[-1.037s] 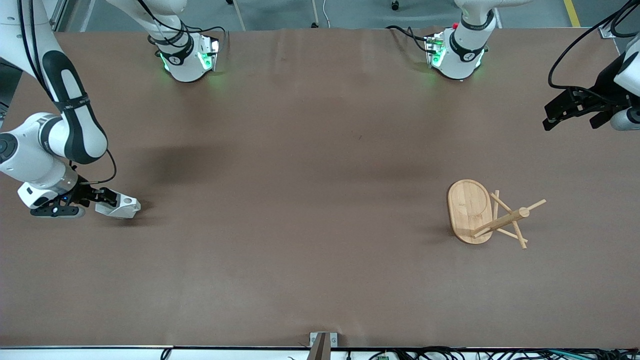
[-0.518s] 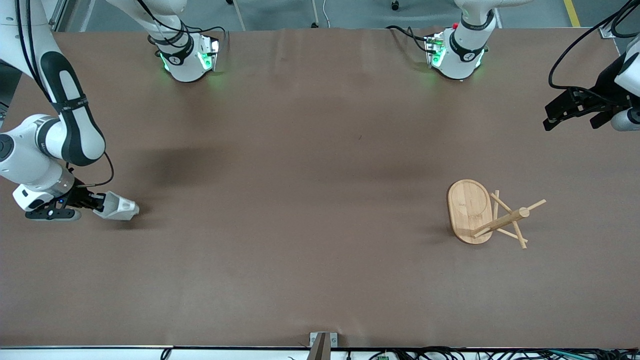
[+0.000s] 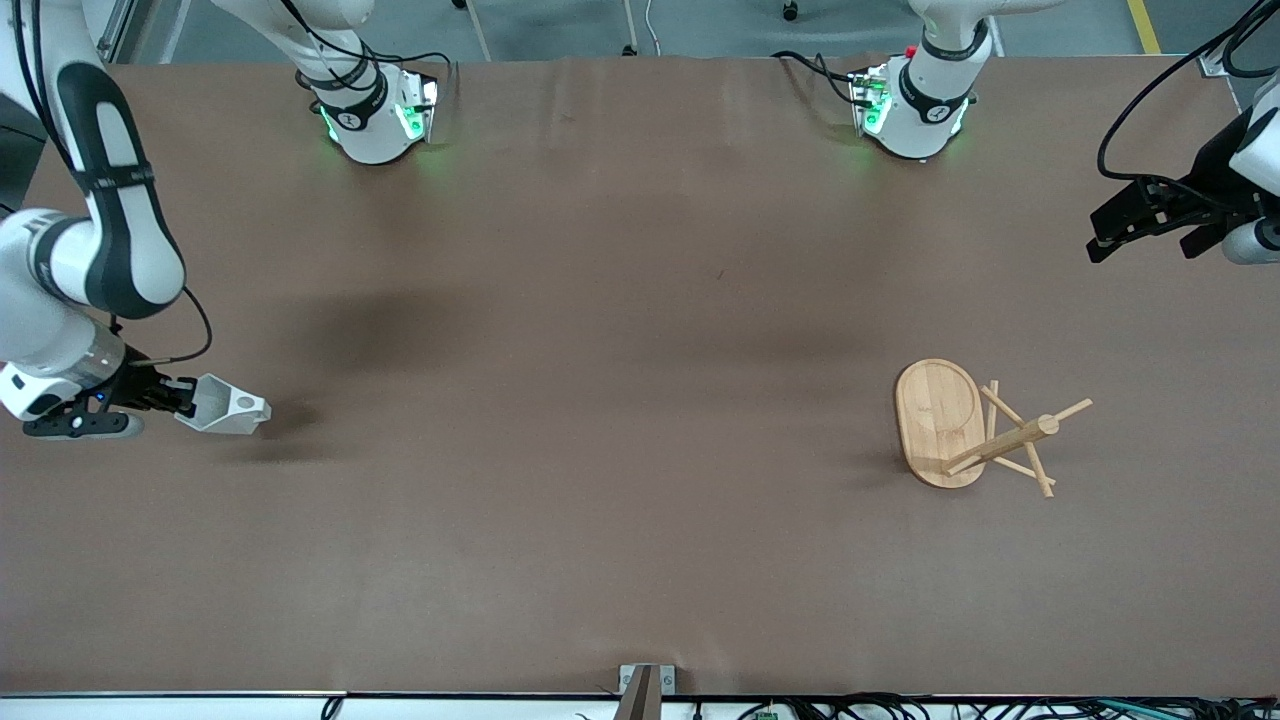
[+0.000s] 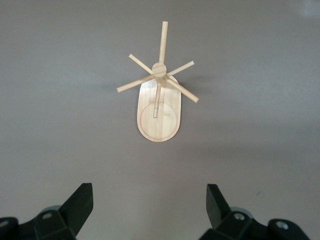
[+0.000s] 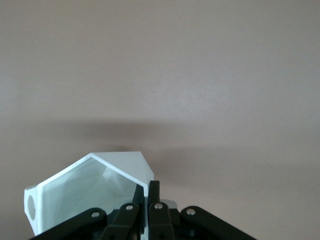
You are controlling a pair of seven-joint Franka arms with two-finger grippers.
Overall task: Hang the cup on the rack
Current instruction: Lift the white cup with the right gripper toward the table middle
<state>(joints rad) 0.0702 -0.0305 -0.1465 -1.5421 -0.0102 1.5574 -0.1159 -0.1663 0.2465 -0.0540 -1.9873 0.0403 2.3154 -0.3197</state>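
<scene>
At the middle-left edge of the front view, you see the right gripper [image 3: 185, 398] pinching the rim of the small white faceted matte cup [image 3: 224, 406] between closed fingers [image 5: 155, 200], lifted well above the brown table [image 3: 600, 350] with its shadow below. At the upper right edge, your left gripper [image 3: 1100, 232] waits in the air with its fingers [image 4: 80, 202] spread wide and empty. The light bamboo mug tree rack [image 3: 975, 430] stands in the lower-right part of the frame, upright on its oval base, well apart from the cup.
</scene>
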